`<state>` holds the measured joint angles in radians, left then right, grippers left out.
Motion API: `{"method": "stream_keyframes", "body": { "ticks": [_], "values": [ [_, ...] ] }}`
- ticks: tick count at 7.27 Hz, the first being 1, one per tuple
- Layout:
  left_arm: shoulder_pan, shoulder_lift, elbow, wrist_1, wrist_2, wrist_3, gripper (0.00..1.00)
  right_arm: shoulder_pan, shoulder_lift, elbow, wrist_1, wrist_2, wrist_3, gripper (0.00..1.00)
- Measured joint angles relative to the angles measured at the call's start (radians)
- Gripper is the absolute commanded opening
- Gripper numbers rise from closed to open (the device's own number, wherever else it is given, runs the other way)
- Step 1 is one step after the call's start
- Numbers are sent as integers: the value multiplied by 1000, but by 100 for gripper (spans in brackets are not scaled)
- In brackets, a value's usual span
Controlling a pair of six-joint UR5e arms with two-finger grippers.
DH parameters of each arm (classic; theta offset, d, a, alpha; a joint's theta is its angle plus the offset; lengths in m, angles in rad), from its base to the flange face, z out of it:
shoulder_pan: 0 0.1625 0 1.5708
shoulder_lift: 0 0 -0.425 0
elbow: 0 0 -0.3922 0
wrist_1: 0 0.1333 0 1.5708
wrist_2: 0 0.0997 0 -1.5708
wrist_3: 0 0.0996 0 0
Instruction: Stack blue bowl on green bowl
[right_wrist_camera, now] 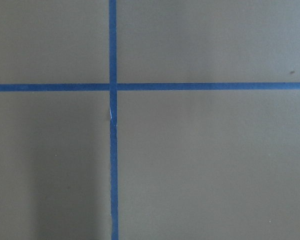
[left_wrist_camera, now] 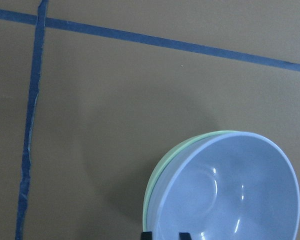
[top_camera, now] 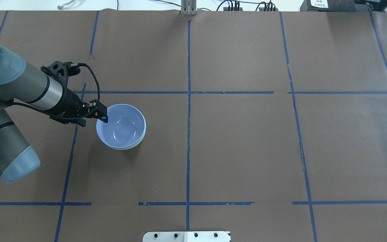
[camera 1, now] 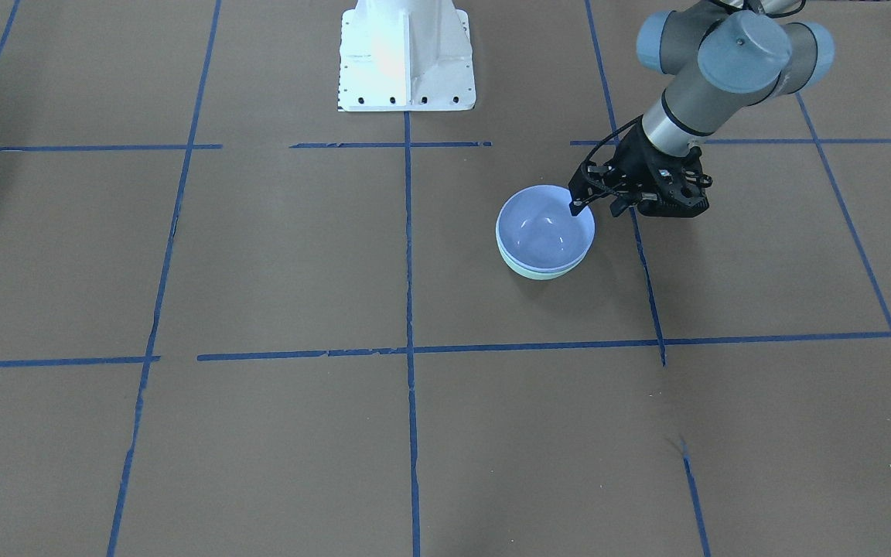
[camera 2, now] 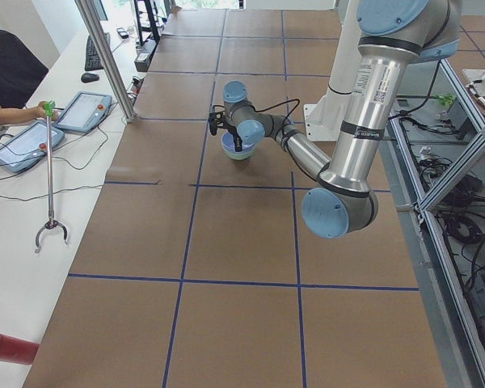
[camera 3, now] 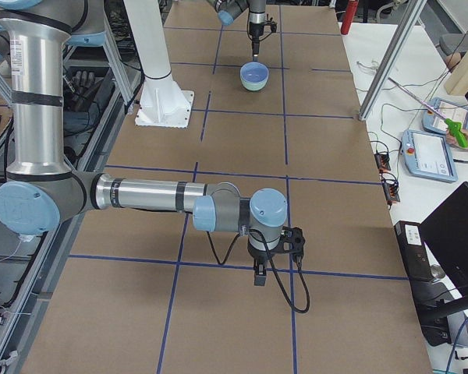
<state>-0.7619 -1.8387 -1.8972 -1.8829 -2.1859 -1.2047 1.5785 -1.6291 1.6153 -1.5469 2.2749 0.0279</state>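
The blue bowl sits nested in the green bowl, a little off centre, so the green rim shows along one side. Both show in the overhead view, blue bowl over green bowl, and in the left wrist view, blue bowl and green rim. My left gripper straddles the blue bowl's rim on the robot's side, one finger inside and one outside, opening; its fingertips are apart. My right gripper hangs over bare table far from the bowls; I cannot tell whether it is open.
The white robot base stands at the table's edge. Blue tape lines cross the brown table. Operators' tablets and a grabber stick lie on the side bench beyond the table.
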Motion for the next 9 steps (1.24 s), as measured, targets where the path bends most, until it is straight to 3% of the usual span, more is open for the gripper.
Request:
{"method": "stream_keyframes", "body": {
  "ticks": [3, 6, 9],
  "values": [
    [-95, 8, -72, 26, -2, 98, 100, 0, 0, 0, 1, 0, 0, 100],
    [-298, 22, -95, 204, -8, 527, 100, 0, 0, 0, 0, 0, 0, 100],
    [-506, 126, -46, 247, -12, 928, 100, 0, 0, 0, 1, 0, 0, 100]
  ]
}}
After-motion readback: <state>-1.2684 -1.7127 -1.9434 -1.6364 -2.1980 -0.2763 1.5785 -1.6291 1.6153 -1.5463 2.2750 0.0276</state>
